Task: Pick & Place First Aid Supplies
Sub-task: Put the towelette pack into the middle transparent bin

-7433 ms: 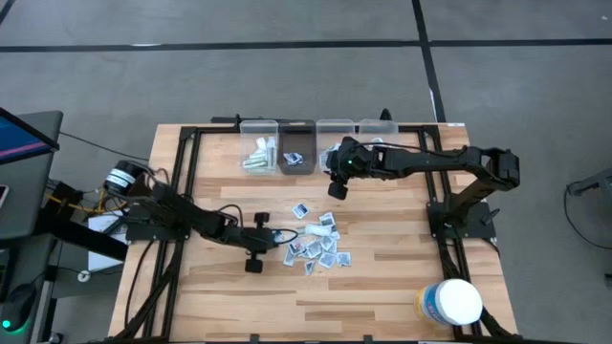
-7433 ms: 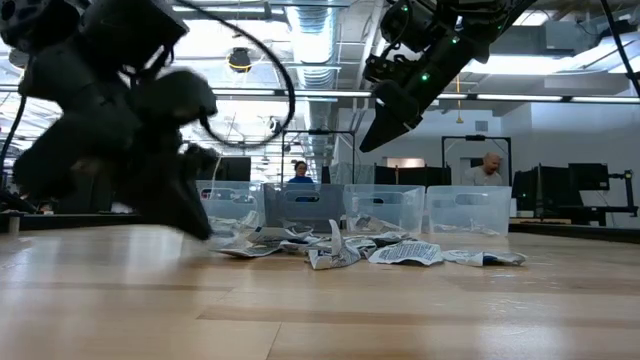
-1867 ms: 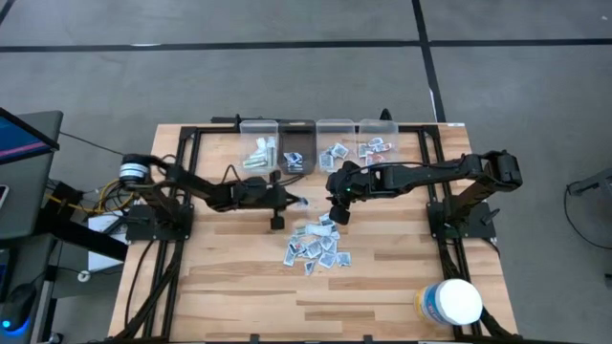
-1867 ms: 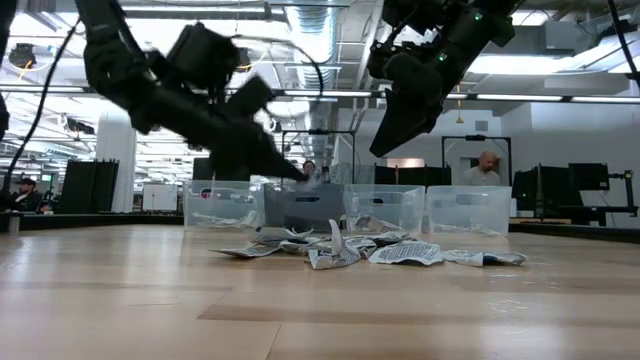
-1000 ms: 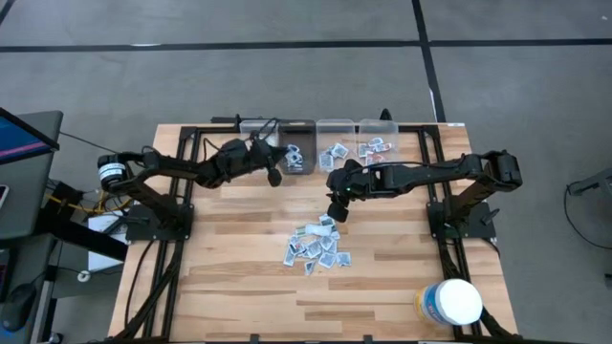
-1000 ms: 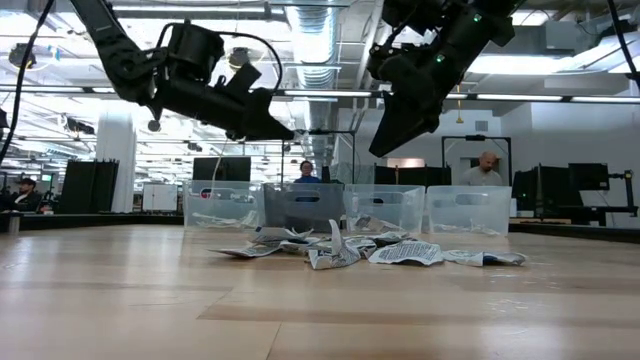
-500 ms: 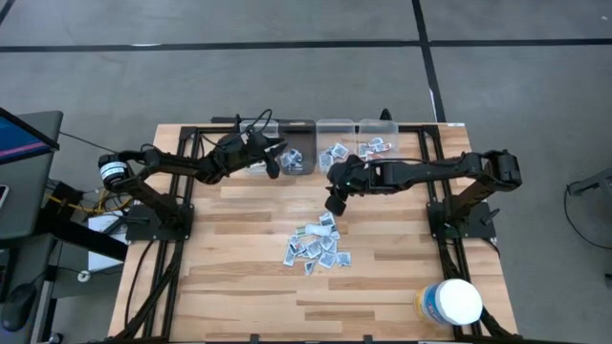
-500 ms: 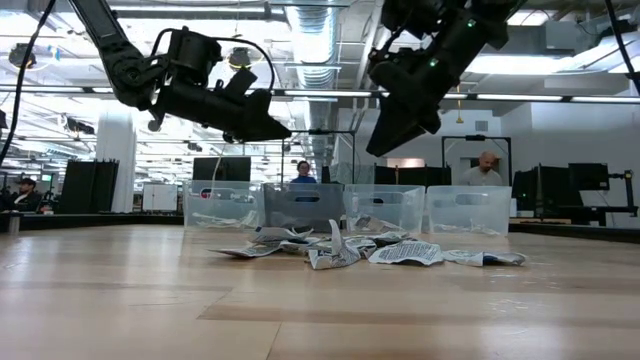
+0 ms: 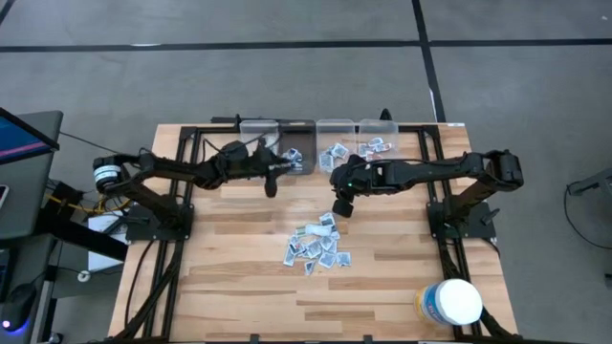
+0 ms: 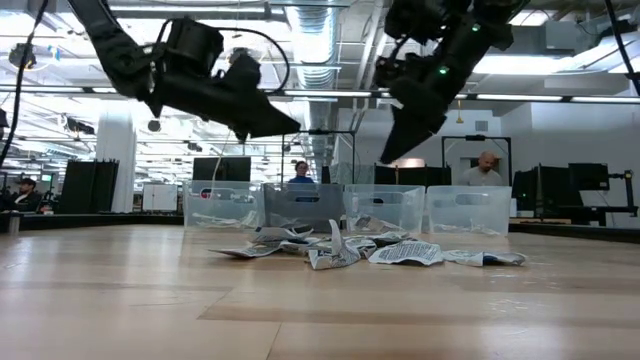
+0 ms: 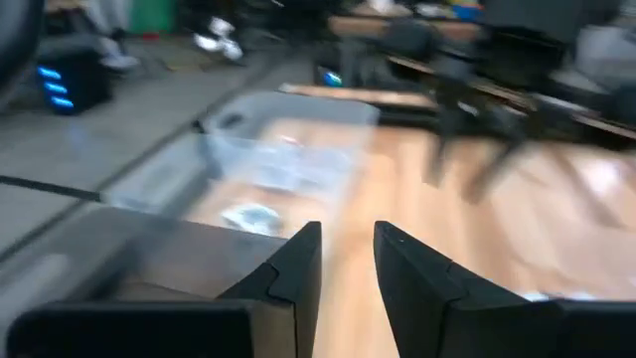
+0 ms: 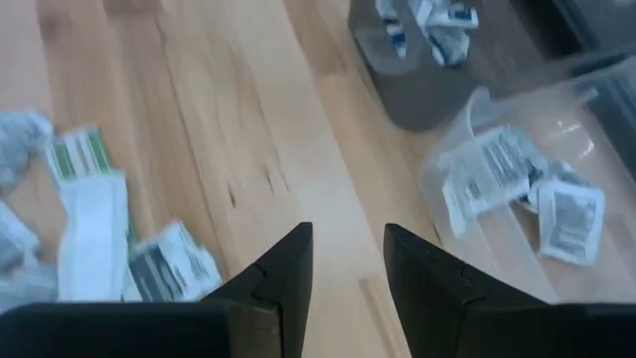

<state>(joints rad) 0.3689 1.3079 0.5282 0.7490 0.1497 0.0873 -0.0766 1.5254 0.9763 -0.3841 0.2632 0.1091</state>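
Sorting is judged partly complete. Landmark: the row of bins [image 9: 316, 134] at the far table edge. Nearest the viewer, well short of the bins, a pile of packets [image 9: 316, 246] remains. Above the boards between, the right gripper [image 9: 341, 207] hangs, fingers apart, empty. Just before the bins, the left gripper [image 9: 271, 185] hovers, also parted and empty. The bins already hold packets.

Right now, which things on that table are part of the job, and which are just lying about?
Part of the job: pile of packets; three clear bins and one dark grey bin along the far edge, holding sorted packets; left gripper; right gripper.

Lying about: white tub, near corner.
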